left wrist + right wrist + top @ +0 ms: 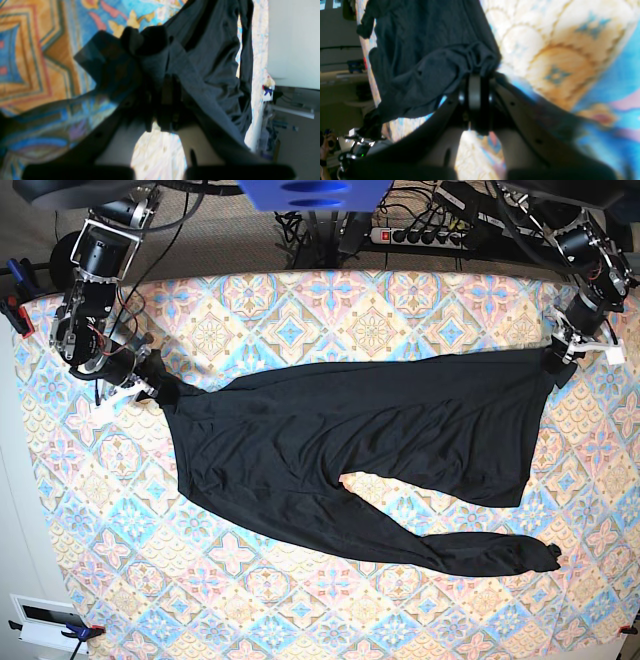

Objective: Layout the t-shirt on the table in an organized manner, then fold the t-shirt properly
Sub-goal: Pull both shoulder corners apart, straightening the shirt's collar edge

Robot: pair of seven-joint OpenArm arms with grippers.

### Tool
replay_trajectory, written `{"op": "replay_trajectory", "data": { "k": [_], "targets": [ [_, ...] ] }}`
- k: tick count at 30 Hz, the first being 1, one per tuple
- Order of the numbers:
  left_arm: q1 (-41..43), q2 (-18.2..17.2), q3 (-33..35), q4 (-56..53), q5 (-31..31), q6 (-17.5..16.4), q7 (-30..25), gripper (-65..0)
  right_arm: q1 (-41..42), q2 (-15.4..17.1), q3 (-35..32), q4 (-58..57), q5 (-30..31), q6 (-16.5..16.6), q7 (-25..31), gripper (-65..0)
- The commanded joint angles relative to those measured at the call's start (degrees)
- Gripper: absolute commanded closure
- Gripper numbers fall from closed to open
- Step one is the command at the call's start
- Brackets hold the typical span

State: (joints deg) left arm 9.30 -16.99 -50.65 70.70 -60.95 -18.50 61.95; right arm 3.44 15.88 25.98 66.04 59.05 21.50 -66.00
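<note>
The black t-shirt (360, 450) lies stretched across the bench (300, 600). The right gripper (160, 392) pinches one end; the left gripper (556, 364) seems clamped on the other. Pull evenly outward, keeping the cloth taut and low.

The thin black long-sleeved t-shirt (350, 450) lies on the desk with the diamond-tile cloth (300, 610), stretched between the two end effectors. The right end effector (158, 388) pinches one end; the left end effector (556, 360) pinches the other. One sleeve lies below the left end effector.
</note>
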Motion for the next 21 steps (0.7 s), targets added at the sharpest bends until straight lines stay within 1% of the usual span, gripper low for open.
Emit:
{"op": "replay_trajectory", "data": {
  "k": [1,7,13,17,21],
  "targets": [
    [0.68,-1.16,-0.47,0.91,-0.99,-0.27,-0.37,0.0,-0.06,0.87,0.18,2.05,1.66,0.61,0.19,0.0],
    [4.46,-1.16,-0.56,0.91,-1.07,-0.53,-0.55,0.0,-4.54,0.87,0.44,6.44,1.66,0.61,0.19,0.0],
    [8.06,-1.16,-0.56,0.91,-1.87,-0.62,-0.63,0.0,-7.35,1.04,0.53,6.44,1.74,0.61,0.55,0.0],
    [10.52,-1.51,-0.56,1.0,-3.62,-0.62,-0.63,0.0,-8.94,1.13,2.64,6.44,1.74,0.61,0.28,0.0],
    [12.9,-1.6,-0.64,4.42,-3.45,-0.62,-0.72,0.0,-9.9,2.71,2.73,6.44,1.74,0.61,0.28,0.0]
  ]
}}
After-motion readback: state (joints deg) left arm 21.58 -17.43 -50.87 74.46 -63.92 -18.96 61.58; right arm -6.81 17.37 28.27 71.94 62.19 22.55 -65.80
